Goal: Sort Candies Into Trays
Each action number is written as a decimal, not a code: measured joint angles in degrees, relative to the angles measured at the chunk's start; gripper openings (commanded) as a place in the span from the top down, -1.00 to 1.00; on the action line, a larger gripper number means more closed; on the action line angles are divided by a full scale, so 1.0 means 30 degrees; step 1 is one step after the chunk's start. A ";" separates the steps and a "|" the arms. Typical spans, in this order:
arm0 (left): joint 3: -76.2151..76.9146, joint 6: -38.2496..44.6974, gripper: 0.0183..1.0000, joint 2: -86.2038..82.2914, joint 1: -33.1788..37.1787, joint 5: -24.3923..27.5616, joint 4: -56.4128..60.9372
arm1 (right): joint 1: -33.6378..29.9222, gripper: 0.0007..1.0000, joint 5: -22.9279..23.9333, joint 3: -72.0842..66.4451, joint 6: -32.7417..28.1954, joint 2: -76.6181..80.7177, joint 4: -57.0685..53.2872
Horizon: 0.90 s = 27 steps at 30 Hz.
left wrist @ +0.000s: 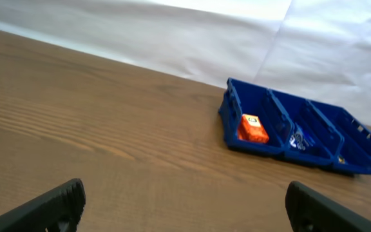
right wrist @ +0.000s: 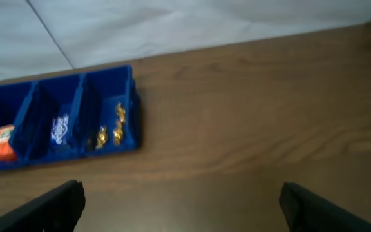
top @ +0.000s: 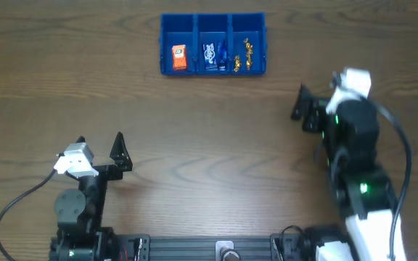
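A: Three compartments in the tray (top: pixel 178 29) at the far edge of the table (top: pixel 216 145), midway along: orange candy (top: pixel 179 58) left, blue candy (top: pixel 210 55) middle, gold candies (top: pixel 245 54) right.

B: Grippers?

A: Left gripper (top: pixel 100 145) near the near-left corner, fingers apart. Right gripper (right wrist: pixel 184 203) by the right edge, fingers also spread. Both are well apart from the tray.

Tray (top: pixel 164 43) at the table (top: pixel 209 145) top's far middle, candies (top: pixel 179 58) in each of its three side-by-side compartments.
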 measured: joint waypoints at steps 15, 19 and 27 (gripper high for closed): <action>0.0000 0.0007 -1.00 -0.0007 0.0000 0.0000 0.0000 | -0.0882 -1.00 -0.1639 -1.0404 -0.0342 -1.2451 0.4838; 0.0000 0.0007 -1.00 -0.0015 0.0000 0.0000 0.0000 | -0.0903 -1.00 -0.1647 -1.1825 -0.0495 -1.4484 0.4911; 0.0000 0.0007 -1.00 -0.0015 0.0000 0.0000 0.0000 | -0.2069 -1.00 -0.1792 -1.3748 -0.1326 -1.4804 0.6309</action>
